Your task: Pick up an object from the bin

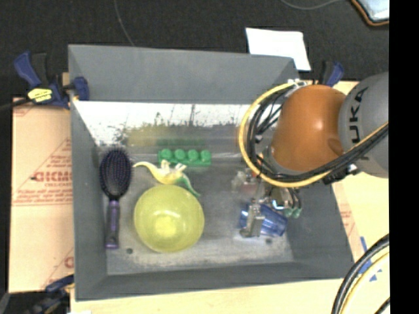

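Observation:
My gripper (262, 198) hangs low over the right front part of the bin, under the orange wrist cover. Right beneath it lies a small blue object (263, 224) with lighter patches on the bin floor; the gripper hides its upper part. I cannot tell whether the gripper touches it. To the left, well apart from the gripper, a round yellow-green bowl (169, 218) sits open side up.
A yellow curved toy (163, 171) rests at the bowl's far rim. A green studded block (184, 156) lies near the back wall. A purple hairbrush (114, 188) lies along the left wall, handle toward the front.

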Tool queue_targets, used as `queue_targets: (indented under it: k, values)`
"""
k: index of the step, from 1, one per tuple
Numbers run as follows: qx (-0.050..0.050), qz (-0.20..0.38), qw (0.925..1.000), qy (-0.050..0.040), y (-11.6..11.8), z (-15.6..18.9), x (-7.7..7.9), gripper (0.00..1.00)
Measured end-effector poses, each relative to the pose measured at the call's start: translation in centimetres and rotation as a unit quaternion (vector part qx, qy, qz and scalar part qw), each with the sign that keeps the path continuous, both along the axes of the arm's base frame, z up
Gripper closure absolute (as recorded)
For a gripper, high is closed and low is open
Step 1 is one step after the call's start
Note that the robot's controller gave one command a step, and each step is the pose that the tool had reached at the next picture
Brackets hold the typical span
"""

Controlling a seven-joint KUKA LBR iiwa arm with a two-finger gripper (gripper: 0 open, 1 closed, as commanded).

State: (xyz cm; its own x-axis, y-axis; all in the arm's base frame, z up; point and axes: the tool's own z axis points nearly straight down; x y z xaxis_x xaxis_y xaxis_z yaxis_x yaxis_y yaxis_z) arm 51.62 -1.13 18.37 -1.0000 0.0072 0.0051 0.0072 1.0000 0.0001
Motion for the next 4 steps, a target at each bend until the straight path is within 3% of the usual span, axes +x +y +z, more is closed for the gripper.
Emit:
queue_targets:
  k: [1,2,3,4]
  values:
    - [0.0,0.0,1.0,-0.0042,0.0,0.5,0.2,0.0]
    - [-0.001,-0.018,0.9998,-0.0027,-9.8,-2.7,-1.6,0.0]
    - [0.001,0.049,0.9988,-0.0056,-9.5,-3.4,-2.4,0.0]
    - [0.0,0.028,0.9996,-0.0054,-10.2,-4.2,0.8,0.0]
